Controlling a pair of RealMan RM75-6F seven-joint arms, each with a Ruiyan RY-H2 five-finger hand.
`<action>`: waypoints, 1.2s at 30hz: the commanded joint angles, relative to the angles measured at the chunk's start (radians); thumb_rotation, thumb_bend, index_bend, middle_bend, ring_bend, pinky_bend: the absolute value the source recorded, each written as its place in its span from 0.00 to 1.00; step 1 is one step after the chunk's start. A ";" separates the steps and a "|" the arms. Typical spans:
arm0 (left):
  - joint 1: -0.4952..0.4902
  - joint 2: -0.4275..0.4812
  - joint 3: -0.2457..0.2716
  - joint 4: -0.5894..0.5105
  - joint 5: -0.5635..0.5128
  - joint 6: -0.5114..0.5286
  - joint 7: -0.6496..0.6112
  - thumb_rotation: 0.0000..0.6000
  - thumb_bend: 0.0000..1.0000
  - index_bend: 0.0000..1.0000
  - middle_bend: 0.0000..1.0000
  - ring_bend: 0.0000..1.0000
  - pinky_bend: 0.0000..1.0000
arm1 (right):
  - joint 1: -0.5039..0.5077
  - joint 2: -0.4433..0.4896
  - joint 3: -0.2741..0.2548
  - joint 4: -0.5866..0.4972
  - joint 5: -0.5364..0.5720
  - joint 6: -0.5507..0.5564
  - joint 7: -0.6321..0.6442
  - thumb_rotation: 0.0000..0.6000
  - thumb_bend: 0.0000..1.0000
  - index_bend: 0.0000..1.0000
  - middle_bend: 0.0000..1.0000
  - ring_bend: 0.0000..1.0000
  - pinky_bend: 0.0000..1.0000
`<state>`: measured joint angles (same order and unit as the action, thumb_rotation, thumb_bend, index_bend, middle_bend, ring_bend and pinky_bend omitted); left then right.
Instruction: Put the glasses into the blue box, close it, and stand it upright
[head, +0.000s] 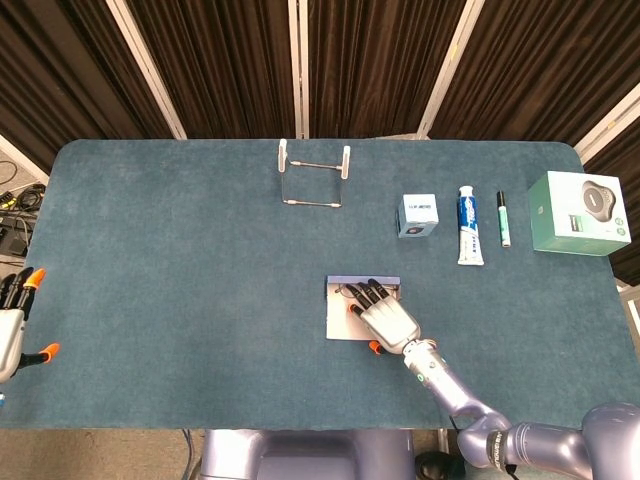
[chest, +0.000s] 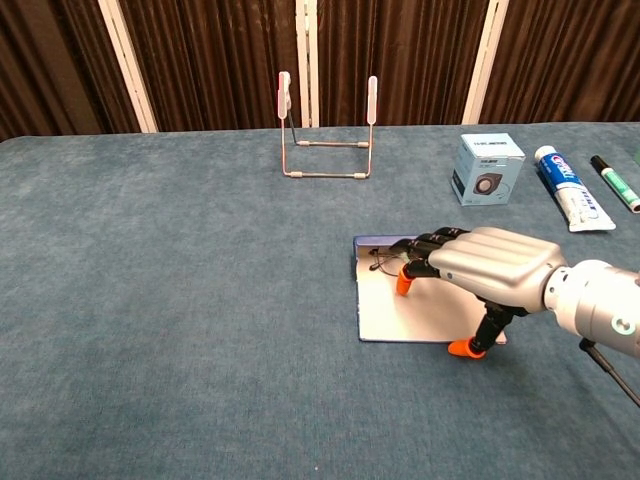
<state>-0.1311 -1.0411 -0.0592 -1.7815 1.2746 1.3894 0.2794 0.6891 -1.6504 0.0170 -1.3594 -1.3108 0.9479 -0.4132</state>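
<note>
The blue box (head: 338, 322) (chest: 395, 318) lies open and flat on the table, its white inside facing up. The thin-framed glasses (head: 346, 291) (chest: 378, 264) lie at its far edge, mostly hidden under my right hand's fingertips. My right hand (head: 385, 318) (chest: 495, 265) hovers palm down over the right half of the box, fingers stretched toward the glasses. Its orange-tipped thumb points down at the box's near right corner. It grips nothing that I can see. My left hand (head: 12, 325) shows only at the far left edge of the head view, open and holding nothing.
A wire stand (head: 313, 175) (chest: 327, 128) is at the back centre. To the right of it sit a small light-blue carton (head: 417, 215) (chest: 487, 168), a toothpaste tube (head: 469, 225) (chest: 567, 200), a marker (head: 504, 218) (chest: 615, 183) and a green box (head: 578, 213).
</note>
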 joint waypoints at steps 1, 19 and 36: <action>0.000 -0.001 0.000 0.000 -0.001 0.000 0.002 1.00 0.00 0.00 0.00 0.00 0.00 | -0.002 -0.005 -0.001 0.012 -0.003 -0.004 0.000 1.00 0.14 0.29 0.00 0.00 0.00; -0.005 -0.007 -0.001 0.004 -0.012 -0.008 0.012 1.00 0.00 0.00 0.00 0.00 0.00 | -0.011 -0.006 0.014 0.025 -0.030 -0.001 0.040 1.00 0.34 0.35 0.00 0.00 0.00; -0.006 -0.009 -0.001 0.006 -0.015 -0.010 0.015 1.00 0.00 0.00 0.00 0.00 0.00 | -0.010 -0.015 0.063 0.044 -0.032 0.022 0.083 1.00 0.41 0.44 0.00 0.00 0.00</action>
<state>-0.1375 -1.0505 -0.0605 -1.7752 1.2599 1.3798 0.2940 0.6789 -1.6639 0.0779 -1.3176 -1.3412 0.9671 -0.3328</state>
